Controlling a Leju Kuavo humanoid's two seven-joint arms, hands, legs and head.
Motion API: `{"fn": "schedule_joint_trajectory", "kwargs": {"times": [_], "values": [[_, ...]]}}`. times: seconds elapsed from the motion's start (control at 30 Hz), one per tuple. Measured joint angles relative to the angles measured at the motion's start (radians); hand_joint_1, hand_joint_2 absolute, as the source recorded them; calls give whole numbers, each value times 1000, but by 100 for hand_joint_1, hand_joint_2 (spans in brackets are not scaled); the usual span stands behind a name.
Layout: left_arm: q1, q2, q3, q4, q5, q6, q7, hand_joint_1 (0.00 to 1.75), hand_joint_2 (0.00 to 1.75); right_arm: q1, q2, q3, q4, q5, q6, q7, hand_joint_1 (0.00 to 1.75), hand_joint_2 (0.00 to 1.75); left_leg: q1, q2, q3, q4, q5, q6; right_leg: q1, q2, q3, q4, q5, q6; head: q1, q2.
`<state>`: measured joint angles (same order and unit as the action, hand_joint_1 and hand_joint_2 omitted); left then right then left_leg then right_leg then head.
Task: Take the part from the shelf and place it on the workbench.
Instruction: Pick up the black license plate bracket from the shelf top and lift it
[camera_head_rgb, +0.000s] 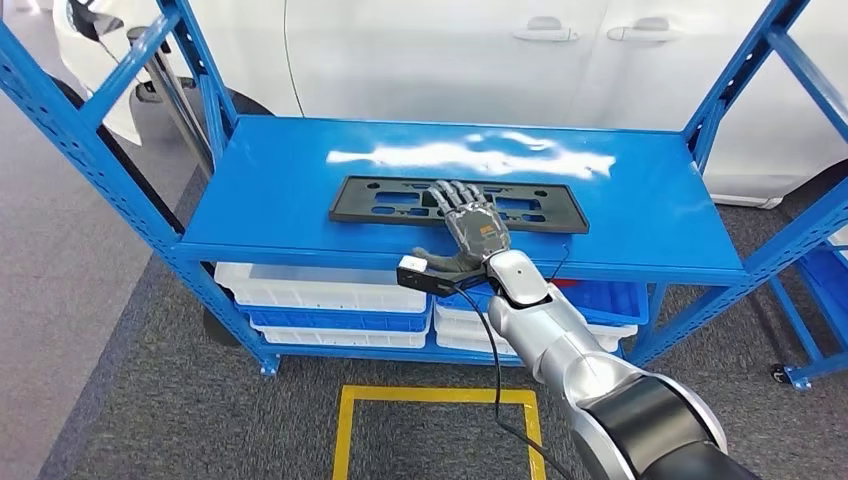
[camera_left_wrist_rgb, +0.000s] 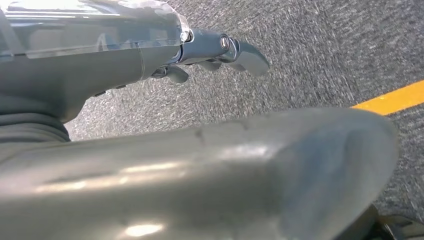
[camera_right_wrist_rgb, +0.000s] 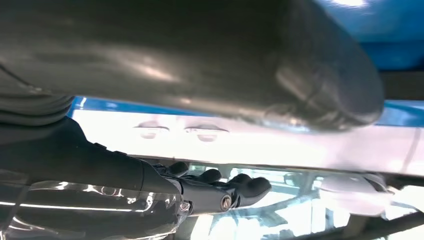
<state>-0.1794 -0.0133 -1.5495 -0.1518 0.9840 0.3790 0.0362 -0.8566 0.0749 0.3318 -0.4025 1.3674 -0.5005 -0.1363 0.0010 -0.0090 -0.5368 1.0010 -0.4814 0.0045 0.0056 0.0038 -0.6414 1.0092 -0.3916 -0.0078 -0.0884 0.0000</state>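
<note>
Silver and black, the right arm (camera_head_rgb: 600, 370) is reaching up from the lower edge of the head view toward the shelf (camera_head_rgb: 300, 180). Its right hand (camera_head_rgb: 470, 225) is lying over the part (camera_head_rgb: 390, 205), palm down with fingers stretched flat and apart across the middle of it; the hand is gripping nothing yet, though whether the fingers are actually touching the plastic I cannot tell. The part is a flat black frame with cut-outs, lying lengthwise near the middle of the top blue deck, a little toward the front edge.

Judging from this, the pick-up step is just beginning: the hand is arriving over the part, and no lifting is happening. The next move is calling for a hold on a thin, flat piece lying flush on the deck, so the fingers will probably be needing an edge or a cut-out to hook, perhaps the front rim.

The left hand (camera_left_wrist_rgb: 215, 55) is hanging over grey carpet near a yellow line (camera_left_wrist_rgb: 395, 97), fingers loosely apart and holding nothing.

Counting: one part, one shelf in front, and another blue rack (camera_head_rgb: 820, 300) standing at the right. Several white bins (camera_head_rgb: 320, 285) and some blue ones are sitting on the lower deck; an exact count is not possible. One white car (camera_head_rgb: 450, 50) is standing behind.
</note>
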Motion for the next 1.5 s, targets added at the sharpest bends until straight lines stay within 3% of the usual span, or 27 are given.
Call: {"fn": "schedule_joint_trajectory", "kwargs": {"times": [0.07,0.1,0.2,0.23,0.27,0.3,0.37,0.4,0.47,0.57,0.63,0.7,0.73,0.77,0.8,0.83,0.9,0.93,1.03,1.1,1.2,1.23,1.27,1.3,1.4,1.43,1.5], "values": [[-1,0,0,0,1,2,0,0,0,-3,-2,6,-1,12,6,38,0,0,1,2,-4,22,-16,-10,-5,1,12,-9,-6,-10,0,0],[-1,1,0,0,1,2,0,0,0,-6,-2,9,-1,16,12,58,0,0,2,2,-21,61,-34,-15,-8,2,21,-13,-9,-15,0,0],[-1,0,0,0,2,1,3,0,0,-11,-3,18,4,28,36,109,0,0,8,3,-138,254,-95,-26,-8,2,39,-14,-25,-22,0,0],[0,0,0,0,2,0,4,0,0,-11,-4,20,6,32,45,126,0,0,9,3,-169,289,-92,-27,-7,2,45,-13,-31,-22,0,0],[1,0,0,0,2,-1,6,0,0,-12,-4,23,9,36,56,143,0,0,10,3,-182,286,-68,-27,-7,3,53,-12,-38,-22,0,0],[1,0,0,0,3,-1,8,0,0,-13,-4,25,12,41,69,163,0,0,10,3,-176,243,-25,-25,-6,3,63,-11,-46,-20,0,0],[1,0,0,0,5,0,9,0,0,-19,-4,28,16,50,98,199,0,0,6,3,-130,106,67,-14,-4,4,83,-11,-62,-15,0,0],[1,0,0,0,7,1,8,0,0,-24,-4,30,19,54,112,214,0,0,4,3,-109,51,90,-7,-2,5,88,-10,-69,-11,0,0],[1,0,0,0,11,2,3,0,0,-33,-5,33,24,63,135,237,0,0,-1,2,-93,13,90,3,-1,5,87,-10,-74,-3,0,0],[3,-1,1,0,12,3,-6,0,0,-44,-5,40,29,74,155,257,0,0,6,2,-83,-3,85,16,0,4,84,2,-90,11,0,0],[2,-2,1,0,12,4,-8,0,0,-52,-6,43,32,76,160,262,0,0,10,3,-75,-10,83,24,-4,3,44,87,-134,19,0,0],[1,-3,1,0,12,3,-8,0,0,-54,-7,45,38,80,179,267,0,0,10,4,-71,-9,78,28,-9,2,-35,225,-185,27,0,0],[1,-3,1,0,12,2,-8,0,0,-54,-9,47,43,84,198,271,0,44,10,4,-70,-8,75,29,-12,2,-66,272,-192,30,0,0],[2,-3,1,0,12,0,-8,0,0,-53,-10,50,47,89,221,275,0,87,10,3,-67,-7,72,28,-15,2,-80,281,-178,32,0,0],[3,-4,1,0,12,-1,-8,0,0,-53,-11,52,51,93,239,279,0,131,10,2,-64,-5,69,26,-17,1,-74,251,-146,33,0,0],[3,-4,1,0,12,-2,-8,0,0,-53,-13,54,54,98,251,282,0,175,10,1,-59,-3,64,24,-20,1,-49,185,-100,32,0,0],[2,-5,0,0,11,-2,-8,0,0,-55,-14,59,58,107,262,286,0,175,7,-1,-54,3,55,16,-18,-1,7,54,-39,28,0,0],[1,-5,0,0,11,-2,-8,0,0,-55,-15,62,60,111,266,288,0,175,6,-1,-54,5,52,11,-16,-1,22,17,-28,25,0,0],[1,-6,0,0,11,-2,-8,0,0,-58,-15,70,62,117,270,291,0,175,6,0,-52,5,47,-4,-13,1,28,1,-30,12,0,0],[1,-6,0,0,11,-2,-8,0,0,-62,-16,72,63,119,270,293,0,175,8,2,-62,37,24,-15,-17,-1,36,-6,-29,0,0,0],[2,-6,0,0,11,-2,-8,0,0,-62,-16,75,66,119,270,296,0,175,11,3,-150,225,-66,-27,-18,-3,41,-9,-31,-9,0,0],[3,-6,0,0,11,-2,-8,0,0,-60,-16,76,68,120,270,297,0,175,11,3,-181,284,-84,-29,-17,-2,42,-8,-31,-10,0,0],[4,-6,0,0,11,-2,-8,0,0,-59,-16,78,69,120,270,297,0,175,12,3,-194,305,-81,-30,-17,-2,43,-8,-32,-9,0,0],[5,-7,0,0,11,-2,-8,0,0,-59,-16,78,70,120,270,298,0,175,12,3,-186,284,-58,-30,-17,-1,45,-8,-34,-8,0,0],[3,-6,0,0,11,-2,-8,0,0,-62,-16,79,71,120,270,298,0,175,13,4,-93,82,40,-23,-16,1,52,-2,-42,1,0,0],[3,-6,0,0,11,-2,-8,0,0,-64,-16,79,71,120,270,298,0,175,12,4,-72,38,53,-18,-13,2,51,0,-44,6,0,0],[2,-7,0,0,11,-2,-9,0,0,-67,-16,80,71,121,270,299,0,175,9,3,-62,16,52,-5,-9,3,49,1,-44,16,0,0]]}}
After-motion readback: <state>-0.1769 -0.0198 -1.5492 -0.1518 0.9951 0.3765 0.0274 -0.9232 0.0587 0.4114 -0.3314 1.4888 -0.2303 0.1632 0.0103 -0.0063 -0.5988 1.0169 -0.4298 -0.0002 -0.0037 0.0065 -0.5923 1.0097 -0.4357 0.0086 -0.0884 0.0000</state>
